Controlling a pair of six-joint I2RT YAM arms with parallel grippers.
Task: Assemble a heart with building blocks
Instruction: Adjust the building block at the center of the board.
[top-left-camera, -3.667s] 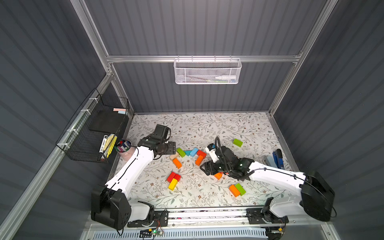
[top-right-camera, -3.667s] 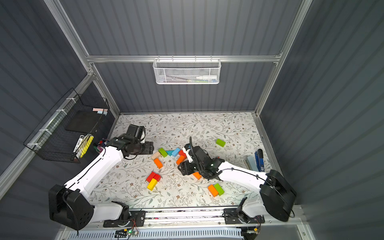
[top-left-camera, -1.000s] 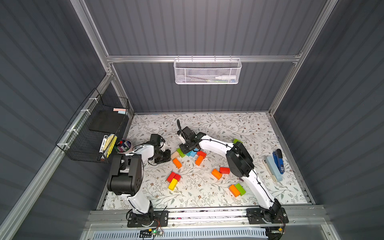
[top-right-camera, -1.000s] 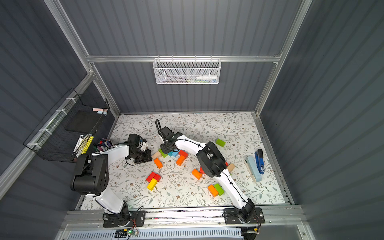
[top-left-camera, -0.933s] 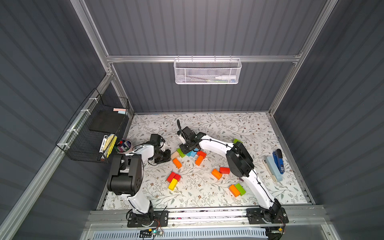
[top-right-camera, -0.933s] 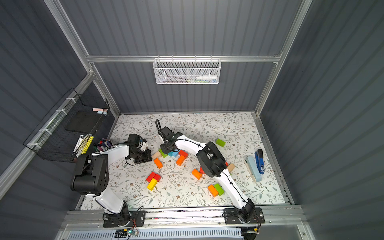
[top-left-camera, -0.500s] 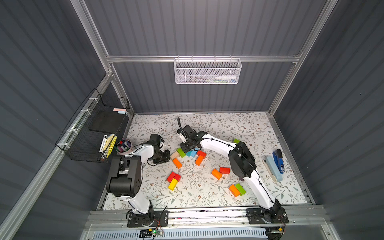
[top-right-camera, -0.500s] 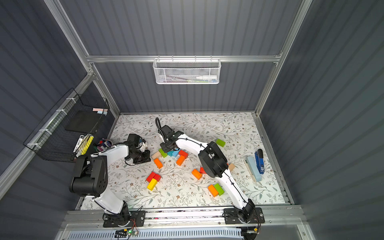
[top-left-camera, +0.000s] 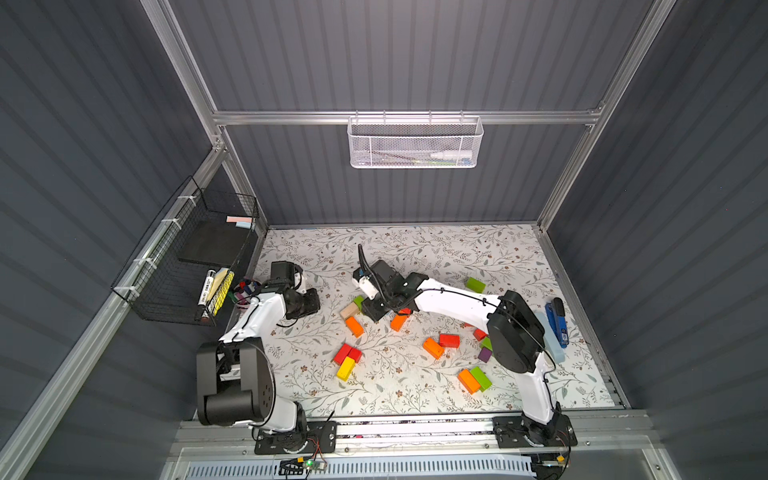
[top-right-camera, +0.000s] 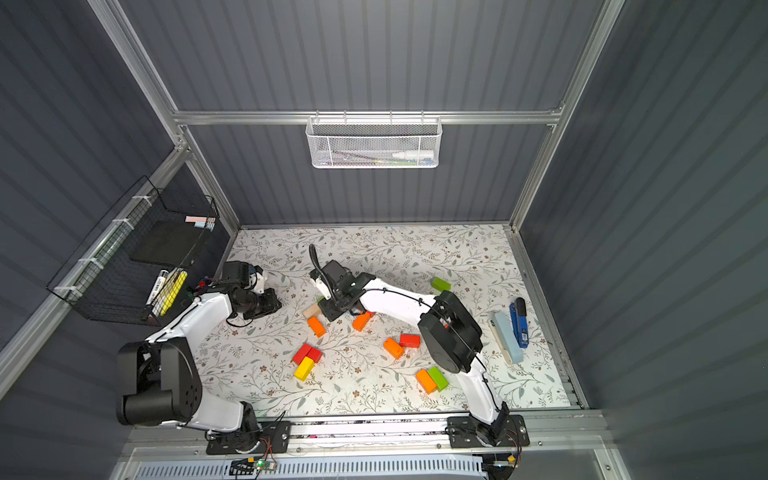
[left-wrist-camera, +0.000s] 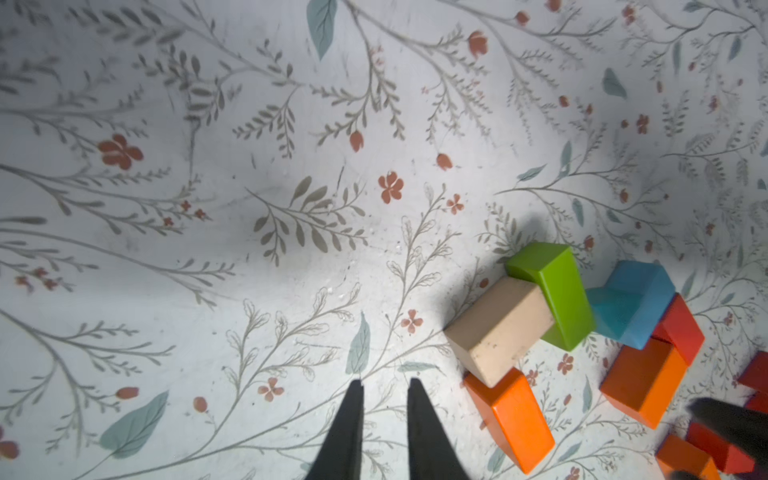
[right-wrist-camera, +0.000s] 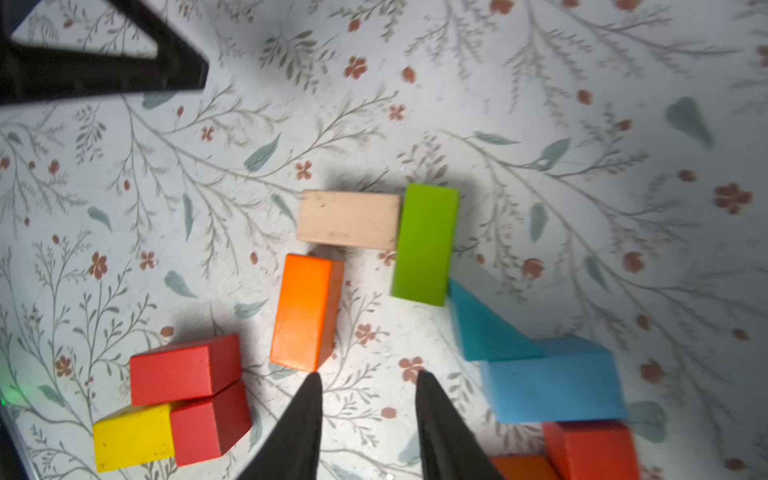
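Floral table: building blocks scattered across middle in loose clusters. Right gripper: jaws moderately parted, empty, hovering over tan block, green block, orange block; tan end touching green side. Left gripper: narrow gap, empty, beside same cluster.

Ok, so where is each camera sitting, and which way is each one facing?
Top views: high overhead on the arms' base side, looking down at the floral table; the left arm and right arm show whole.
Left wrist: on the left arm, looking down along the left gripper, fingers barely apart, towards the tan block and green block.
Right wrist: on the right arm, looking nearly straight down past the open right gripper.
Shared: both wrist views show the tan block, green block and neighbouring orange block.
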